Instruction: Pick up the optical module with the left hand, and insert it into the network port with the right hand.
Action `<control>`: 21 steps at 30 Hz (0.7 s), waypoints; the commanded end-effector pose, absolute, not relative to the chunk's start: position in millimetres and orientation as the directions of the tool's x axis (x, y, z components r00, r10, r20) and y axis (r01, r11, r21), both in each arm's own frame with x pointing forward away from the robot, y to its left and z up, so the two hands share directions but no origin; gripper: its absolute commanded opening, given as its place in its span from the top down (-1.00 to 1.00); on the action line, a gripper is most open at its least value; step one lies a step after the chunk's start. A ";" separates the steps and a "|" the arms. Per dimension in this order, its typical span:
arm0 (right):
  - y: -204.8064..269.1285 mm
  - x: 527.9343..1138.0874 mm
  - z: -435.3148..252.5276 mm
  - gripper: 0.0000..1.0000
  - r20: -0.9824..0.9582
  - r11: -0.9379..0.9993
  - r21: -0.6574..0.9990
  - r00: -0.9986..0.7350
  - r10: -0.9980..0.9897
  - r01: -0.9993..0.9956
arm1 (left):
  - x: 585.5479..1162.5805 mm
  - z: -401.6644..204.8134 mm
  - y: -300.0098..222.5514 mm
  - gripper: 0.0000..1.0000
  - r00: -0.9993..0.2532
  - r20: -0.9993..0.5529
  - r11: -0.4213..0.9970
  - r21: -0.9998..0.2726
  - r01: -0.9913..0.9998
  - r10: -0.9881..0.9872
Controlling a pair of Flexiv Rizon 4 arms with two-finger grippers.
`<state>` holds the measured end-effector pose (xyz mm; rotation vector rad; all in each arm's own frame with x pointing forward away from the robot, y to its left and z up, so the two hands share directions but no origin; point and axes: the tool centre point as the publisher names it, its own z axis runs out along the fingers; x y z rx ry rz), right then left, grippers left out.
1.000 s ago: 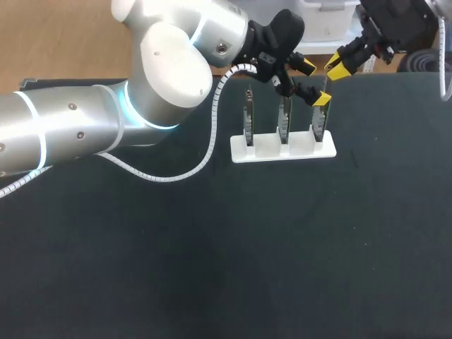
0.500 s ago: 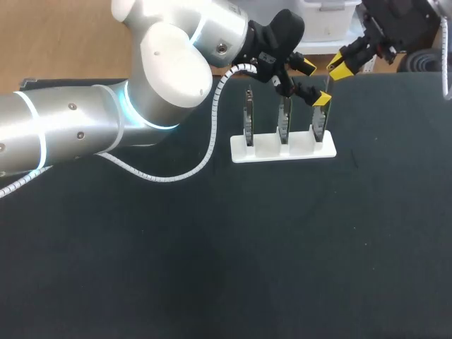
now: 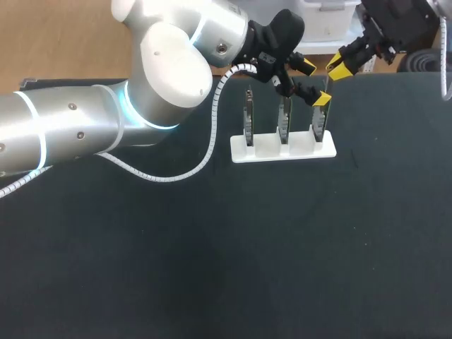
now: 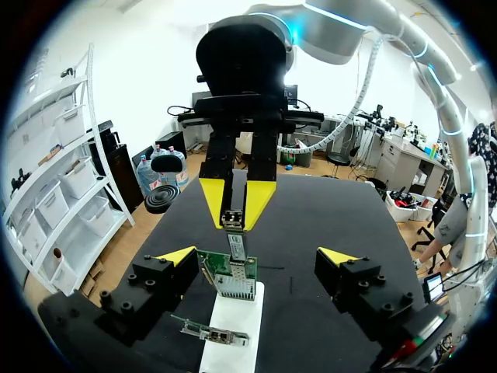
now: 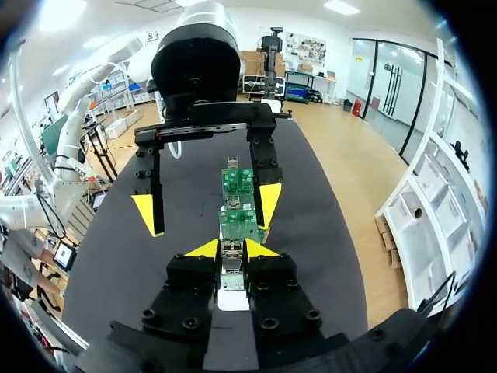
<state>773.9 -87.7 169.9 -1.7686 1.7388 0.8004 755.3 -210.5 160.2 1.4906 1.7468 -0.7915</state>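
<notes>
While the left gripper hangs released over the white stand, astride its end board, the right gripper clenches the optical module just short of that board's network port; pickup seems done, insertion is left.

The left arm is built of thick silver-white tubes and bulbous white joints, with small dark screws and a glowing pale-blue ring. A white coiled cable runs along it to a black wrist. The left gripper and right gripper are black bolted blocks with yellow wedge tips.
</notes>
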 end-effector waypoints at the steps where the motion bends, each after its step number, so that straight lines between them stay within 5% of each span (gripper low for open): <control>1: -87.9 772.1 167.7 1.00 -0.729 -0.029 0.034 -0.005 -0.685 -0.999 | 755.8 160.2 -210.5 -1.00 -0.094 -0.821 0.150 -0.010 0.989 0.563; 21: -85.4 769.8 171.3 1.00 -0.736 -0.017 0.014 0.001 -0.677 -1.000 | 755.8 160.2 -210.5 -1.00 -0.094 -0.821 0.150 -0.010 0.989 0.563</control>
